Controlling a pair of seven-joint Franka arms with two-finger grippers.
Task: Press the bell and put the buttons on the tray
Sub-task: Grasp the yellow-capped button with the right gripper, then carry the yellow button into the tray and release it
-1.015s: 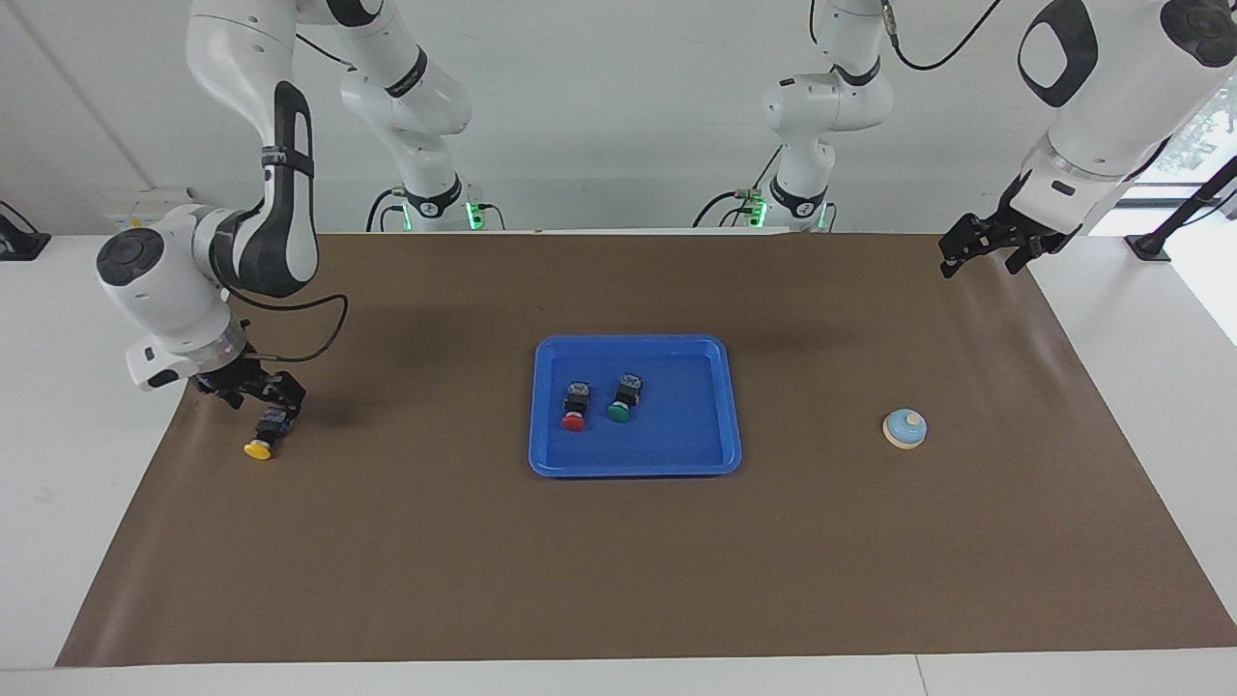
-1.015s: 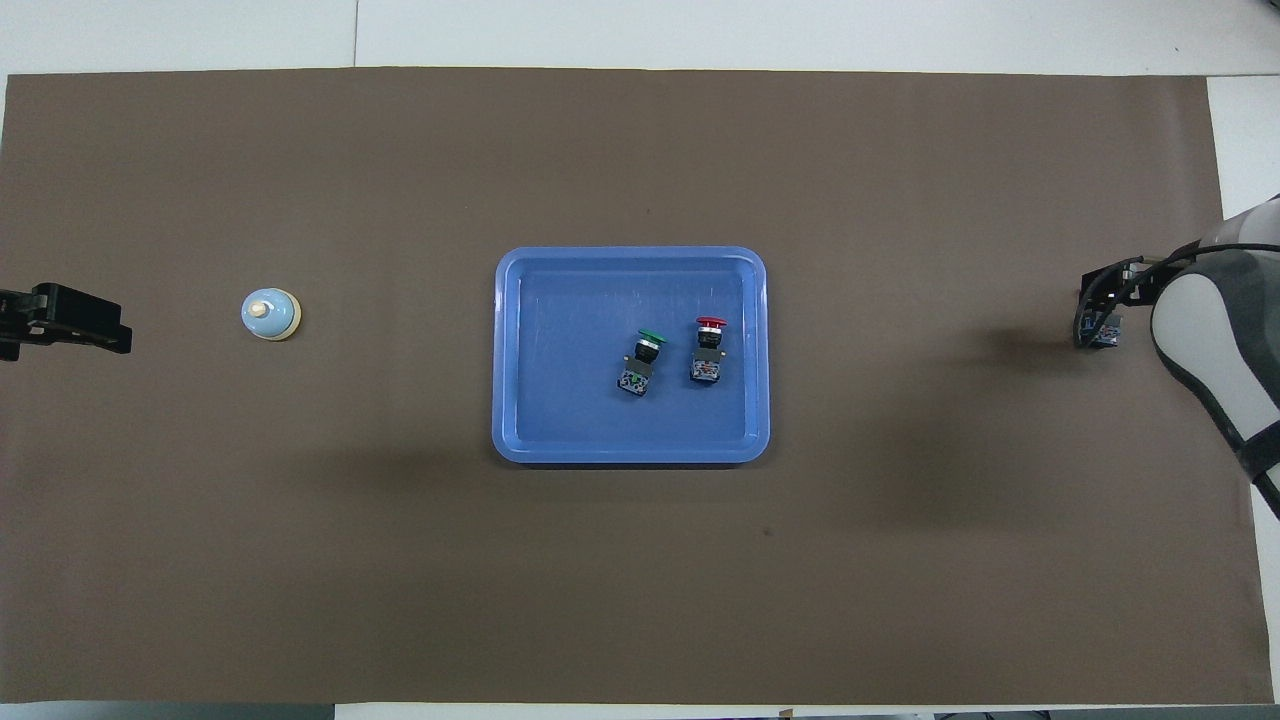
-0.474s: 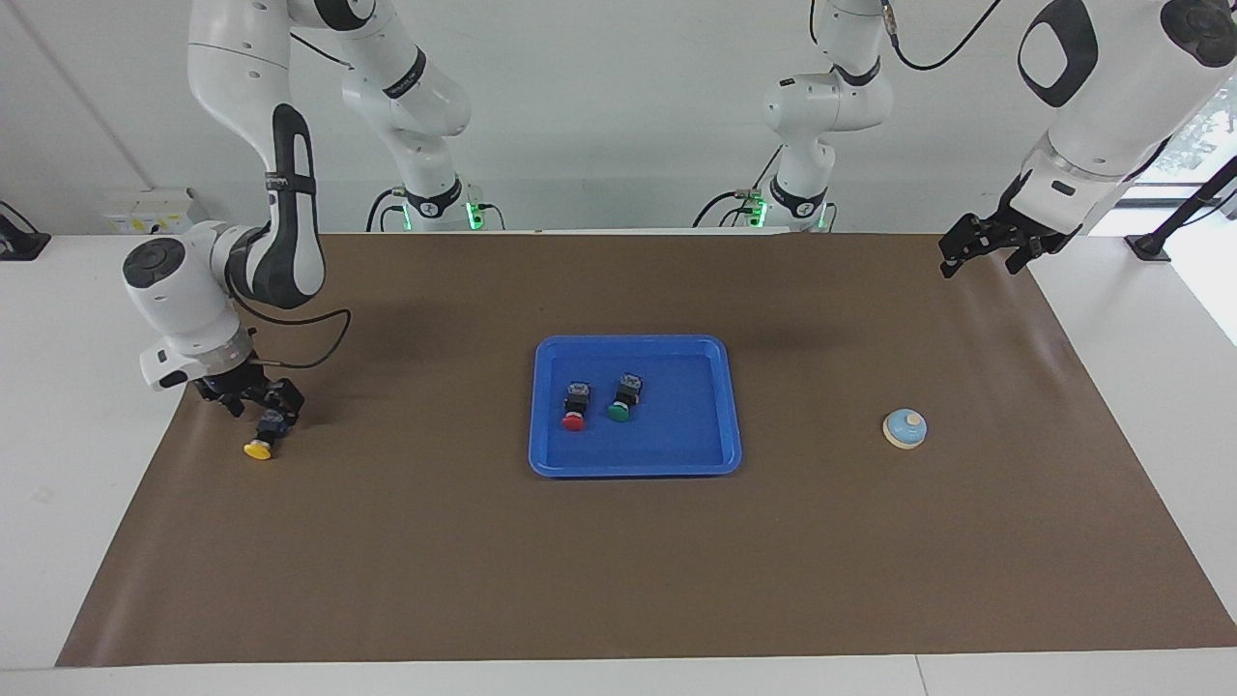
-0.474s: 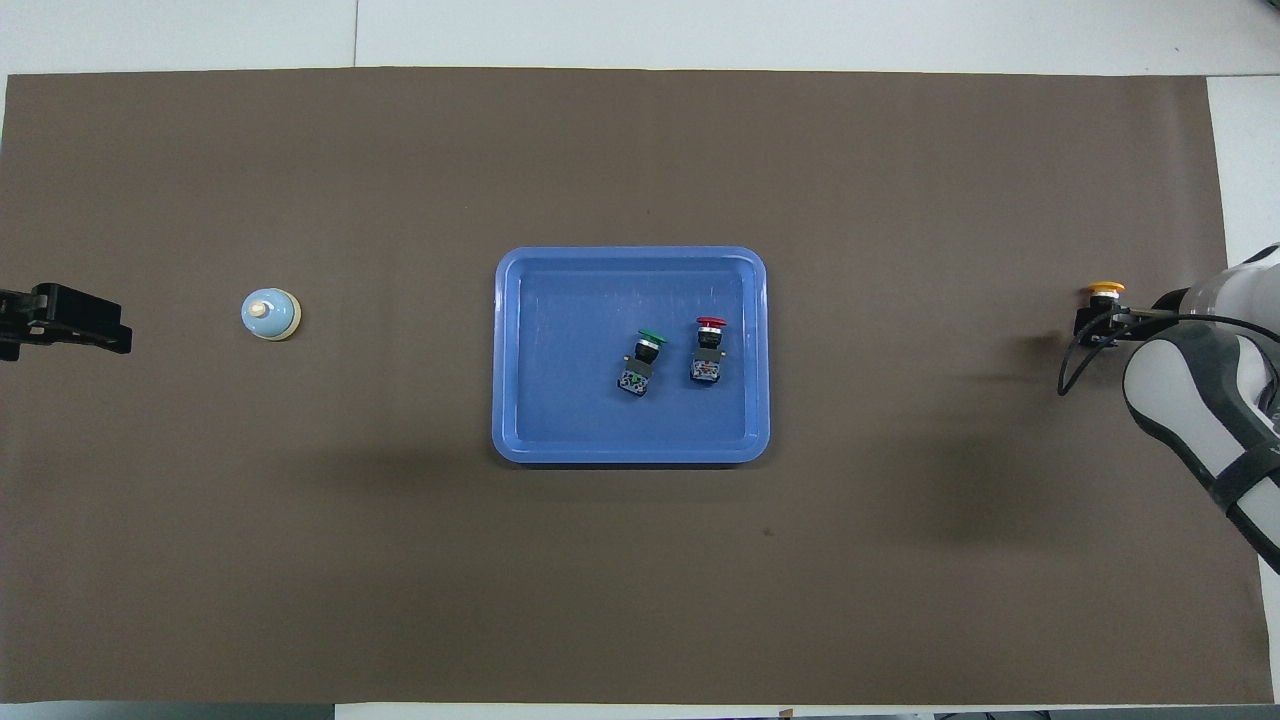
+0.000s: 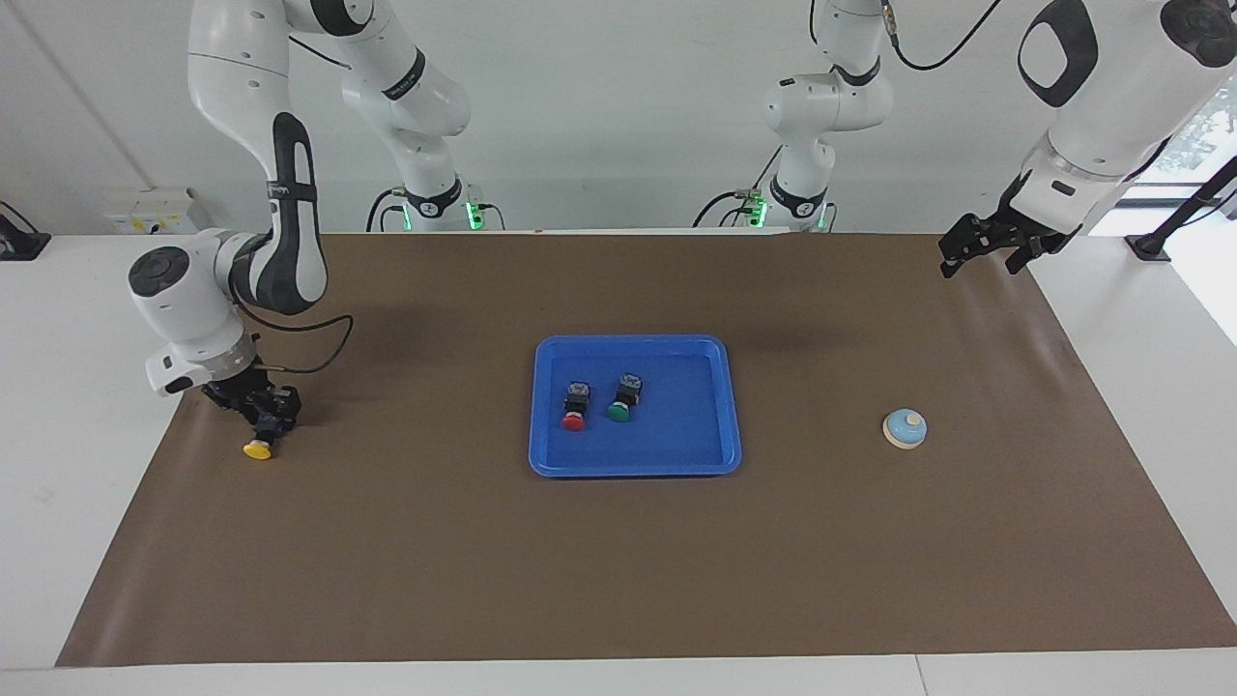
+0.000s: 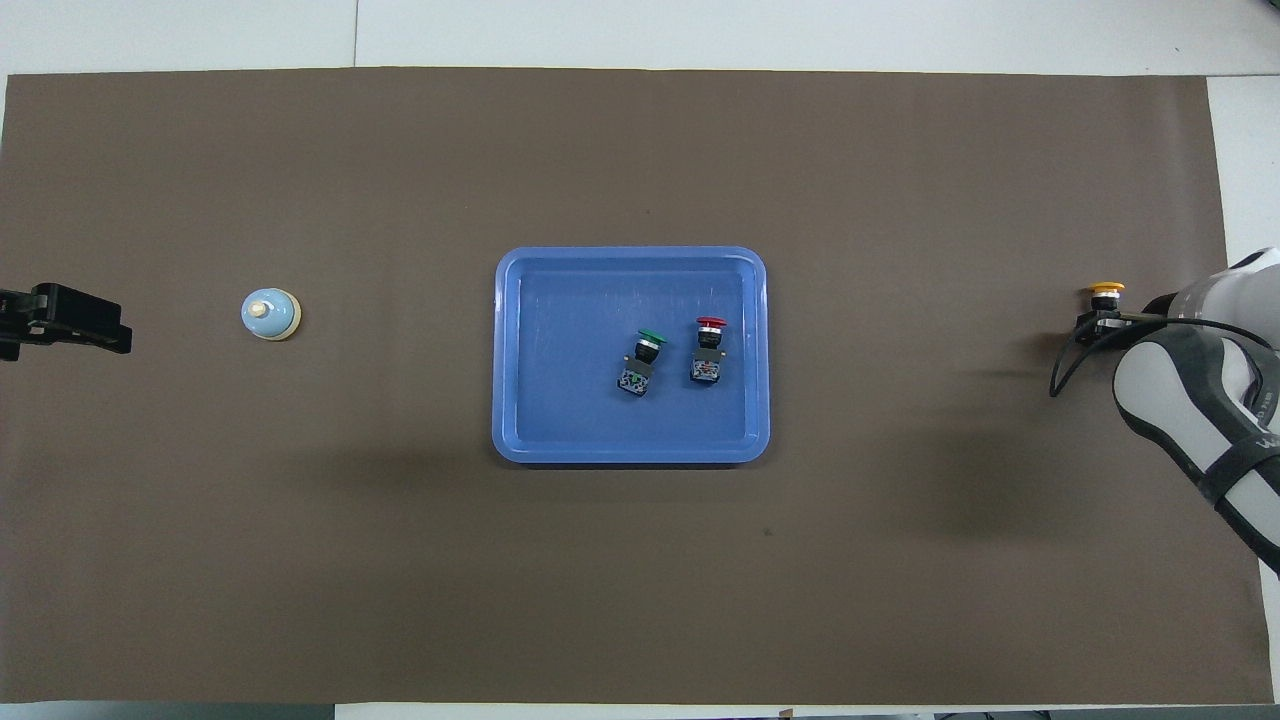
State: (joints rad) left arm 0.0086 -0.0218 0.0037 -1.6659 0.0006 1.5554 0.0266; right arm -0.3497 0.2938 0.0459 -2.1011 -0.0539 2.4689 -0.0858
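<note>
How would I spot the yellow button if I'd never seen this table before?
Start at the blue tray in the middle of the brown mat, then look along the mat toward the right arm's end. There, at the right gripper, lies the yellow button. Its cap is yellow, and unlike the red button and green button, it is outside the tray.

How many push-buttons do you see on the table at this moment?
3. The red button and green button lie in the tray; the yellow button lies at the right gripper.
</note>
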